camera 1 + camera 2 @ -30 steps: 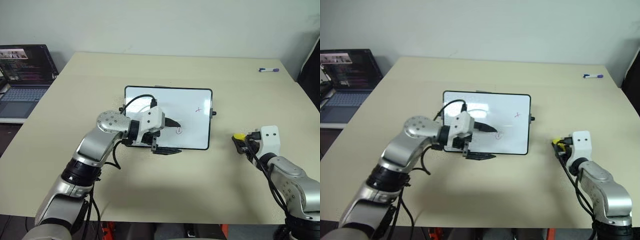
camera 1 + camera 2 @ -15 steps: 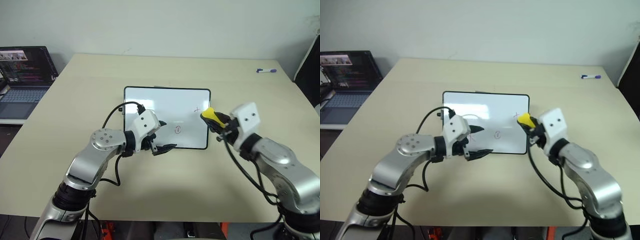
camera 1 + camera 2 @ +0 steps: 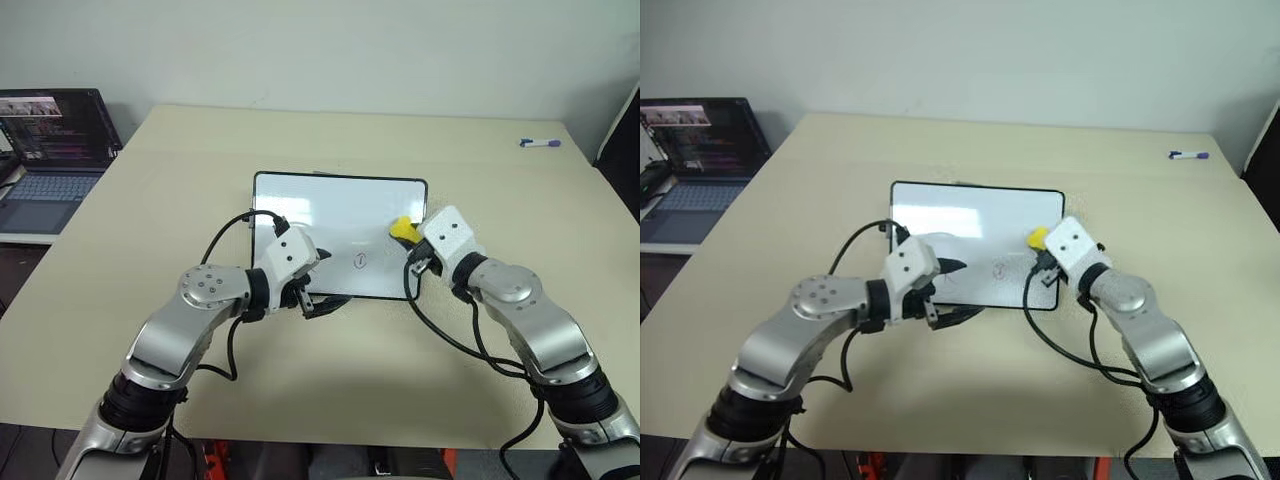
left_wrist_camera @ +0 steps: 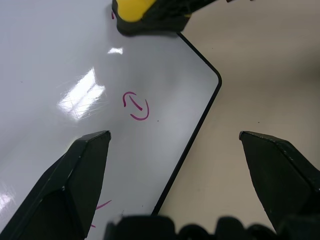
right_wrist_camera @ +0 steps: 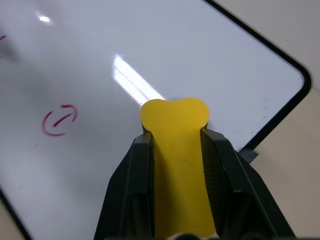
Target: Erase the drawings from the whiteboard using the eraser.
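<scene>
Over the right-hand part of the whiteboard (image 3: 340, 235) the right tool (image 3: 408, 238) is clenched on the eraser (image 3: 402, 229), its two black fingers pinching the yellow block by its long sides so that the free end sticks out ahead of them. Holding it that way leaves the dark felt base turned towards the glossy surface, which I judge is what a wiping stroke needs. The block's tip lies above the board near its right edge; whether the felt already touches I cannot tell.

Near the board's front edge the left tool (image 3: 315, 287) stands released, its fingers spread wide with one over the white surface and the other over the bench (image 3: 420, 140) just past the black frame. My guess is that it waits there to steady the board, since a light framed board could slide under a wipe.

Of the drawings, the circled shape (image 3: 358, 261) sits in the lower middle of the board, between the two tools and not yet erased; the eraser is near it but apart. A stroke of another red mark shows beside the left tool's finger in the left wrist view.

No containers are present; a marker pen (image 3: 537, 143) and a laptop (image 3: 45, 150) lie well apart from the board
</scene>
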`<state>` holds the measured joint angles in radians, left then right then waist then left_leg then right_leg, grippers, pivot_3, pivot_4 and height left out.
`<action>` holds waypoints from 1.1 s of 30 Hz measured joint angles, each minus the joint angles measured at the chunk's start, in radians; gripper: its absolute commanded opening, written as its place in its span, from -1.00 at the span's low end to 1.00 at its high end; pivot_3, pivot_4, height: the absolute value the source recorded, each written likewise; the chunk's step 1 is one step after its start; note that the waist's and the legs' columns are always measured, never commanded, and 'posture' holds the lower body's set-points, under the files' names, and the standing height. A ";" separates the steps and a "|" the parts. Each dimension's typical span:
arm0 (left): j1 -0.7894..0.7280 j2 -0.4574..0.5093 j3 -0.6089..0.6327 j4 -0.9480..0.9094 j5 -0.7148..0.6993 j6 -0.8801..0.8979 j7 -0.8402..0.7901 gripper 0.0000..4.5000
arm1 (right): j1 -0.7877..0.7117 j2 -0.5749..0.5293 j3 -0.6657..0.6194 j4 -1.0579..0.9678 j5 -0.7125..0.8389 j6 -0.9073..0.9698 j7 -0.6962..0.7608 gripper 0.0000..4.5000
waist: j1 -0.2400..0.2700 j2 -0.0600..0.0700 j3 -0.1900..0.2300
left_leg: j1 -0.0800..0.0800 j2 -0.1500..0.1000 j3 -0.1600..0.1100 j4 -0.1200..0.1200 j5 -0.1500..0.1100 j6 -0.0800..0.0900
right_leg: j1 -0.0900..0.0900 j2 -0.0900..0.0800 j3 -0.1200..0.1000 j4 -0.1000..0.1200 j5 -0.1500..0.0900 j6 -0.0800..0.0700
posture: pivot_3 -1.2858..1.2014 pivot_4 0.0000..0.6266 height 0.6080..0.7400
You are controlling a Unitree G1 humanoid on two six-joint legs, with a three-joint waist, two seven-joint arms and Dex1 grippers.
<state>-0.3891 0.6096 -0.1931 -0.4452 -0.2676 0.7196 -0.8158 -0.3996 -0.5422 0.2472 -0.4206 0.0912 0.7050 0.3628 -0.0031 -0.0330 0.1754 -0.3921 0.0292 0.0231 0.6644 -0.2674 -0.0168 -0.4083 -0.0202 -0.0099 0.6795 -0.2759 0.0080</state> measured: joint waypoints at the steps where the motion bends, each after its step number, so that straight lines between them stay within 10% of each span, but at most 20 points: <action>1: 0.001 0.000 0.000 -0.003 -0.001 0.000 0.000 1.00 | 0.001 0.001 0.005 0.000 -0.002 0.000 0.006 -0.56 | -0.001 0.000 0.000 | 0.000 0.000 0.000 0.000 0.000 0.000 | 0.000 0.000 0.000 0.000 0.000 0.000 | 0.03 -0.52 1.00; 33: 0.009 0.007 -0.010 -0.010 -0.003 -0.033 -0.002 1.00 | -0.037 0.057 0.011 0.071 -0.187 -0.066 0.051 -0.57 | -0.003 -0.002 -0.002 | 0.003 0.000 0.001 0.000 0.000 0.000 | 0.002 0.000 0.001 0.000 0.000 0.000 | 0.03 -0.52 1.00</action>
<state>-0.3797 0.6163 -0.2034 -0.4552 -0.2706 0.6864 -0.8178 -0.4362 -0.4850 0.2582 -0.3495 -0.0958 0.6394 0.4140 -0.0066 -0.0355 0.1737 -0.3893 0.0295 0.0242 0.6645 -0.2672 -0.0168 -0.4061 -0.0204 -0.0086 0.6797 -0.2758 0.0078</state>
